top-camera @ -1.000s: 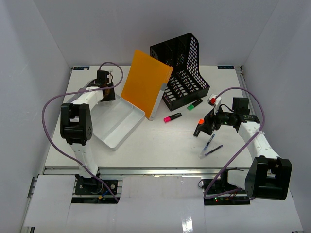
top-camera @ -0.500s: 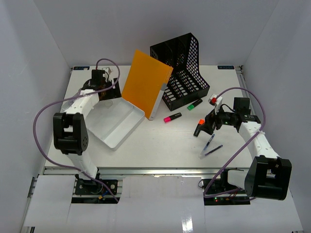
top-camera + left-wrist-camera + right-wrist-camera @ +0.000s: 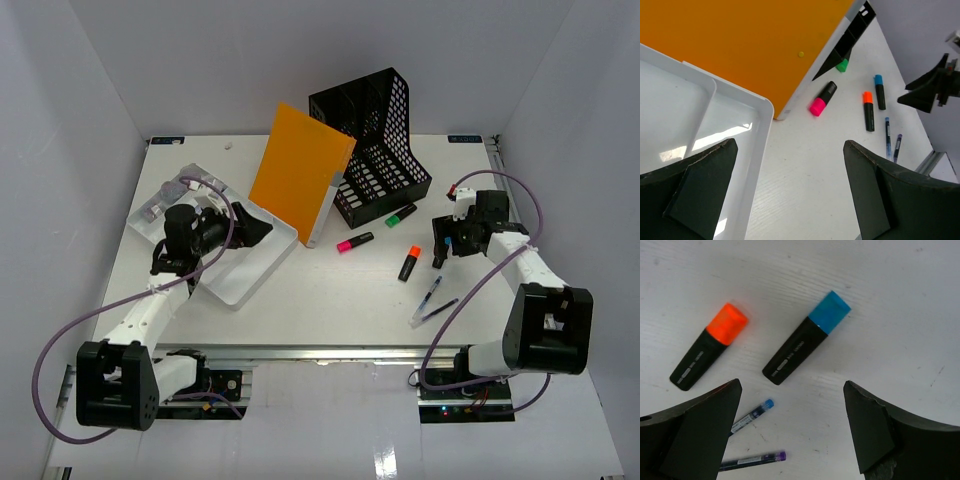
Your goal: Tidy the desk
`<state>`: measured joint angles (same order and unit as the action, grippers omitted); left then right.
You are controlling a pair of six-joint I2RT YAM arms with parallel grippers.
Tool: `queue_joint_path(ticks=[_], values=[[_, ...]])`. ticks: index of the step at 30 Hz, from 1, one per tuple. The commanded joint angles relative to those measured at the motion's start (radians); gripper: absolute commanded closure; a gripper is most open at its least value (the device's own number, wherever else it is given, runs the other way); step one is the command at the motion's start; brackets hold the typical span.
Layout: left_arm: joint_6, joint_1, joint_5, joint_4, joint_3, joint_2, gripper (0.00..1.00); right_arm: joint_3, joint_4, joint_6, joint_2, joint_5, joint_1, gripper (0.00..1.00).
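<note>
The desk (image 3: 330, 290) lies under the right gripper (image 3: 791, 385), jaws spread wide

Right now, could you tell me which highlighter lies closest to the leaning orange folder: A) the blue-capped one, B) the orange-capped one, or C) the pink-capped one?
C: on the desk, the pink-capped highlighter lies just beside the orange folder; the orange-capped highlighter and blue-capped highlighter lie farther off.

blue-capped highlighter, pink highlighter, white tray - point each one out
blue-capped highlighter (image 3: 805, 339), right wrist view, on its black barrel
pink highlighter (image 3: 823, 98), left wrist view, mid-length, beside the cap
white tray (image 3: 245, 268), top view, bare floor of its near compartment
</note>
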<state>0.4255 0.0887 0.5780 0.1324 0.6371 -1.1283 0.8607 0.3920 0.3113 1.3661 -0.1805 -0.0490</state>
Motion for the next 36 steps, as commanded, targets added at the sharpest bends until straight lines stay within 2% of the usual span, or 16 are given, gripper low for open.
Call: queue_joint_path(ticks=[1,8,10,14,18,24,31,36], values=[[0.04,-0.001,0.065,0.143,-0.011,0.072,0.02,0.046,-0.01,-0.17,0.059,0.139,0.003,0.16],[0.059,-0.001,0.033,0.112,-0.004,0.091,0.02,0.135,0.0,-0.229,0.205,0.113,0.005,0.23],[0.071,-0.003,-0.024,0.09,0.001,0.096,0.02,0.149,0.005,-0.24,0.233,0.113,0.008,0.27],[0.085,-0.001,-0.082,0.068,0.007,0.099,0.02,0.156,-0.003,-0.244,0.276,0.14,0.022,0.28],[0.125,-0.001,-0.021,0.13,-0.015,0.09,0.02,0.164,-0.017,-0.25,0.312,0.16,0.039,0.3],[0.143,0.016,0.086,0.191,-0.022,0.061,0.02,0.16,-0.038,-0.254,0.35,0.197,0.057,0.42],[0.164,0.178,0.103,0.229,-0.036,0.037,0.02,0.12,-0.079,-0.257,0.361,0.224,0.077,0.56],[0.29,0.294,0.054,0.376,-0.124,0.021,0.02,0.087,-0.115,-0.25,0.349,0.196,0.077,0.65]])
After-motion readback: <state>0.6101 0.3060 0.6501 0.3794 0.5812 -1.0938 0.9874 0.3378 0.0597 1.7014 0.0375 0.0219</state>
